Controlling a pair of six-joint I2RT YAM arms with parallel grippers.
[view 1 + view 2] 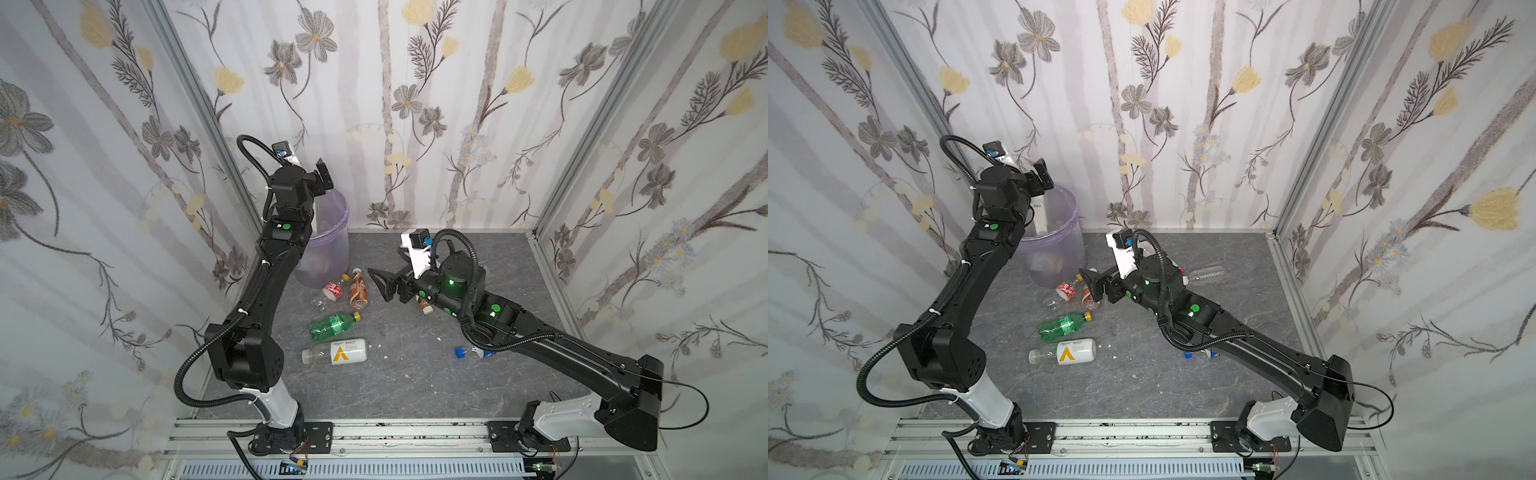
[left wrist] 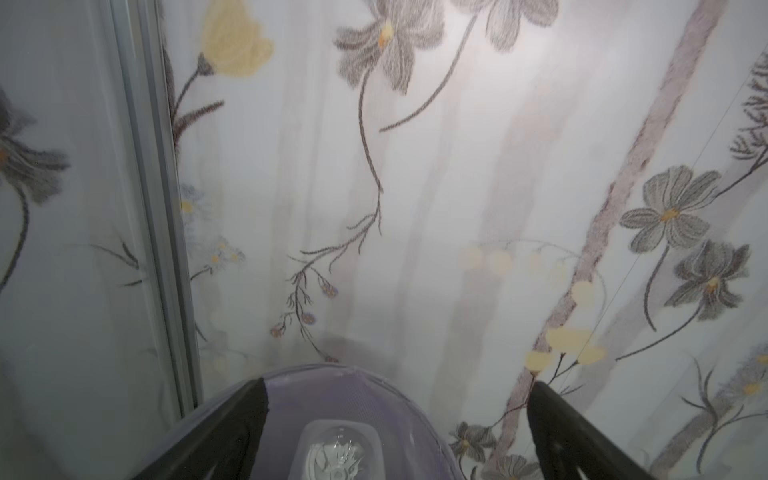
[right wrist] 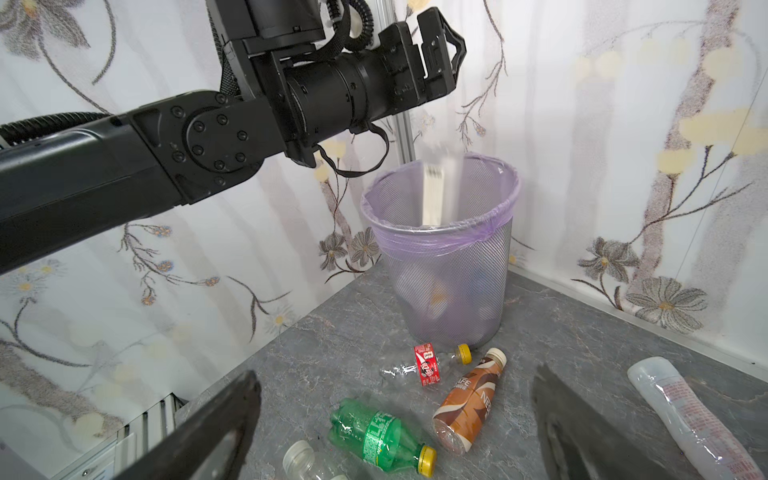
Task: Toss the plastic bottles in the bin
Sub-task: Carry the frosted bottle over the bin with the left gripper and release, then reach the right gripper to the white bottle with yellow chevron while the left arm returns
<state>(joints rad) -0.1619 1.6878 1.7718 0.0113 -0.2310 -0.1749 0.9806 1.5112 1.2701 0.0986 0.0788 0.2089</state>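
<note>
Left tool (image 1: 324,176) hangs over the bin (image 1: 338,249), jaws apart, a bottle (image 3: 434,195) blurred in its mouth. Right tool (image 1: 380,284) is spread wide: best to straddle the brown bottle (image 1: 358,291) at twelve o'clock, mid-body.

The right end effector (image 3: 397,372) stands wide open over the desk (image 3: 561,332), nothing between its fingers. Dead ahead at twelve o'clock is the bin (image 3: 444,257), a pale bottle (image 3: 438,191) just a blur in its mouth, and the left end effector (image 3: 444,41) hangs above. Nearer lie a red-labelled bottle (image 3: 428,365) and a brown coffee bottle (image 3: 469,399), close together. At eleven there's a green bottle (image 3: 378,432), a clear white-capped bottle (image 3: 303,461) beside it. Out at two o'clock lies a frosted bottle (image 3: 685,415).
</note>
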